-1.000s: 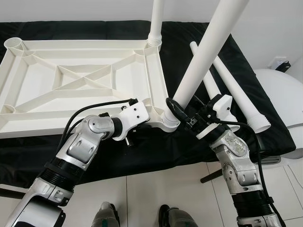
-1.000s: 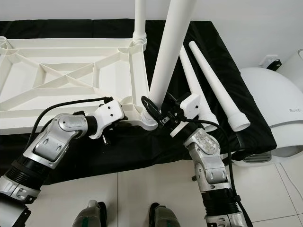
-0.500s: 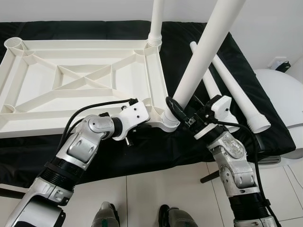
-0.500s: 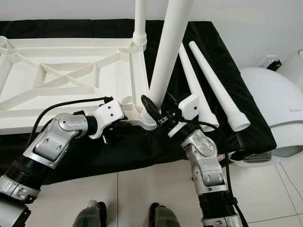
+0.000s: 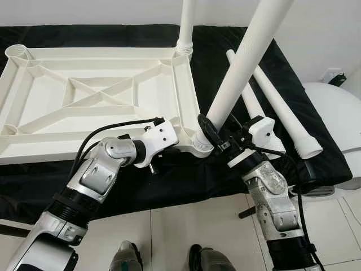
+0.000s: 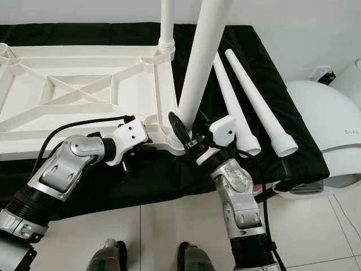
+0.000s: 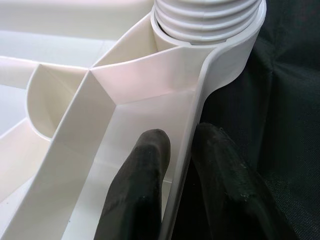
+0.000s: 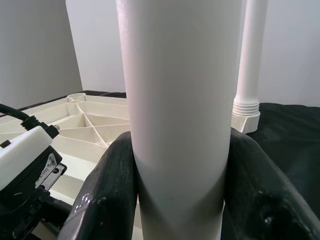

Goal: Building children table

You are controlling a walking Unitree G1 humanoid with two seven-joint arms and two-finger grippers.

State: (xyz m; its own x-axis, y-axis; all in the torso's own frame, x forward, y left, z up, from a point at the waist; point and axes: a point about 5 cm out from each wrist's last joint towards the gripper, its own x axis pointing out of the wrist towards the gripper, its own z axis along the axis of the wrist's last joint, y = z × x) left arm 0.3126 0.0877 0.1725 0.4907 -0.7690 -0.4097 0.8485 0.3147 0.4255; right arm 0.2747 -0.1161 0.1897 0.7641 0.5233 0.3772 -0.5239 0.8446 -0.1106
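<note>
Upside down on a black cloth (image 5: 141,180) lies the white tabletop (image 5: 96,99), its ribbed underside facing up. Its near right corner holds a white leg (image 5: 242,62) that rises steeply from the socket, leaning slightly toward the right. The right gripper (image 8: 175,195) is clamped around this leg just above the socket, one black finger (image 8: 107,195) pressed against each side of the tube. A second leg (image 5: 186,22) stands upright in the far right corner socket.

The left gripper (image 7: 172,175) pinches the tabletop's near rim close to the same corner: one fingertip (image 7: 145,165) sits inside the frame and the other outside on the cloth side, with the thin wall between them. From the wrist view the threaded base of the leg (image 7: 207,17) appears seated in the socket, though how deep it goes is hard to judge.

Two loose legs (image 5: 282,107) lie side by side on the cloth to the right of the tabletop, wide ends toward the robot. Beyond the cloth's right edge stands a rounded white appliance (image 5: 338,124) on the tiled floor (image 5: 180,226).
</note>
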